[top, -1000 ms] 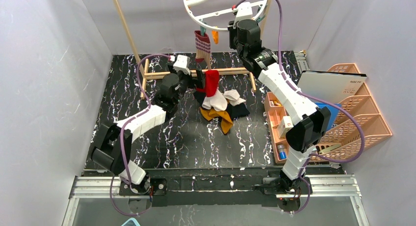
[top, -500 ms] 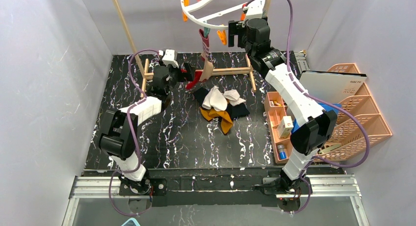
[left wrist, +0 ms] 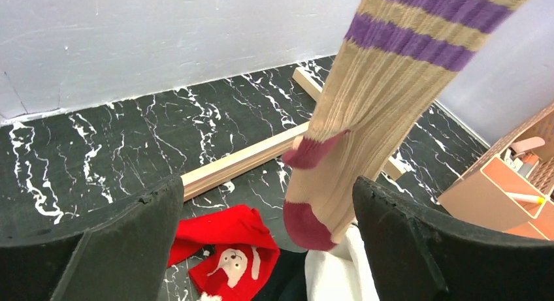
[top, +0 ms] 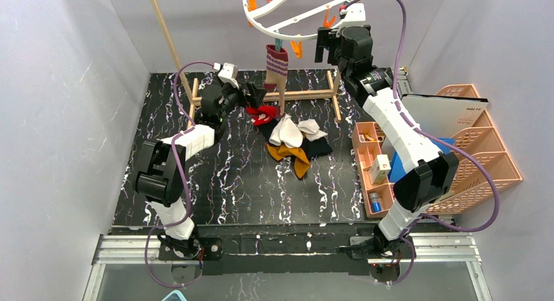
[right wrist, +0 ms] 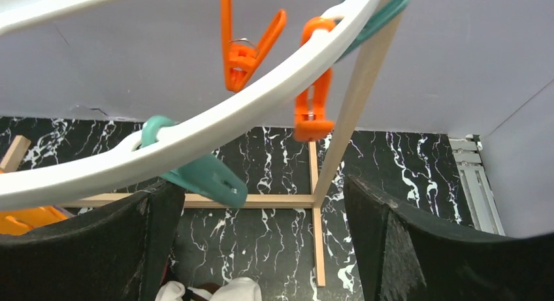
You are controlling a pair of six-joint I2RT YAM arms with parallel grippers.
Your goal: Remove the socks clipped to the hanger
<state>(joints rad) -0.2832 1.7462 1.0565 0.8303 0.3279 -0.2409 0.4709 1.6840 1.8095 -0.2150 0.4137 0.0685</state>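
The white ring hanger (top: 287, 17) hangs at the top centre, orange and teal clothespins dangling from it. One beige sock (top: 275, 63) with purple stripes and a maroon toe stays clipped to it; in the left wrist view this striped sock (left wrist: 372, 125) hangs just ahead of the fingers. A red sock (top: 261, 113) lies loose on the mat beside a pile of white, black and mustard socks (top: 294, 143). My left gripper (top: 248, 96) is open and empty, higher than the red sock (left wrist: 225, 245). My right gripper (top: 325, 47) is open under the ring (right wrist: 196, 141), a teal clothespin (right wrist: 204, 177) by its left finger.
A light wooden pole frame (top: 307, 93) stands across the back of the mat, its slanted pole (top: 166, 36) rising at left. A peach basket (top: 487, 160) and a compartment tray (top: 369, 165) sit at the right. Orange clothespins (right wrist: 311, 111) hang by the upright pole.
My right gripper opened and drew right, away from the clip. The red sock dropped onto the mat. The hanger swung, and the left arm moved slightly toward the back of the mat.
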